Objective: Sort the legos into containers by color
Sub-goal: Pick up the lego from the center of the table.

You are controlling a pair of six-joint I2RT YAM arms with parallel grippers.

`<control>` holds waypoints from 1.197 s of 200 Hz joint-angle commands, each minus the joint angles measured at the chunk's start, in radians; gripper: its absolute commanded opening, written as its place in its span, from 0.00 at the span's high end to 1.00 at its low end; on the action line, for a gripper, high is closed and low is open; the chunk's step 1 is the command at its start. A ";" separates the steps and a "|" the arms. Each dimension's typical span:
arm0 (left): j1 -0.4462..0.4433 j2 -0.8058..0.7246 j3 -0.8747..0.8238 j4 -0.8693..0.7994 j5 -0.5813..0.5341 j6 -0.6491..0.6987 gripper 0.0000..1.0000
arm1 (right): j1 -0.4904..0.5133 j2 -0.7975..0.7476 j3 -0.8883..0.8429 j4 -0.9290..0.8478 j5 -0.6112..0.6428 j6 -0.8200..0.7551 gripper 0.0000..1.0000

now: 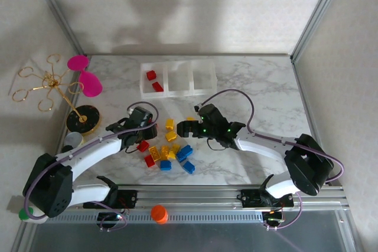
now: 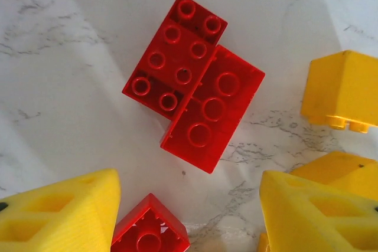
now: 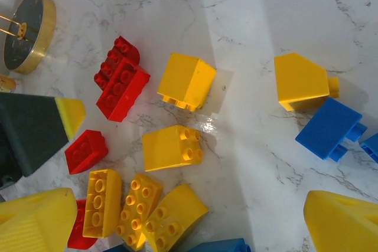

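Left pincer [image 2: 189, 210] part open and empty over the red legos.
In its wrist view I saw the red brick pair [image 2: 192, 84] lying side by side on the bench [image 2: 71, 87], just ahead of the fingertips, long axis slanting across the gap. The right pincer [image 3: 189, 222], also open and empty, hung over the yellow bricks [image 3: 171, 146], so I judged the left arm nearer. The containers [image 1: 177, 94] stood farther back, with sorted red bricks [image 1: 151, 75] in the left compartment.
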 commanded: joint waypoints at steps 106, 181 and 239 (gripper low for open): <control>-0.018 0.283 0.099 0.081 -0.067 0.039 0.32 | 0.008 -0.011 0.005 -0.009 0.058 -0.010 0.01; -0.063 0.283 0.108 0.072 -0.091 0.024 0.45 | 0.008 -0.011 0.023 -0.028 0.076 -0.024 0.01; -0.073 0.296 0.101 0.081 -0.093 0.024 0.57 | 0.007 -0.017 0.023 -0.027 0.076 -0.025 0.01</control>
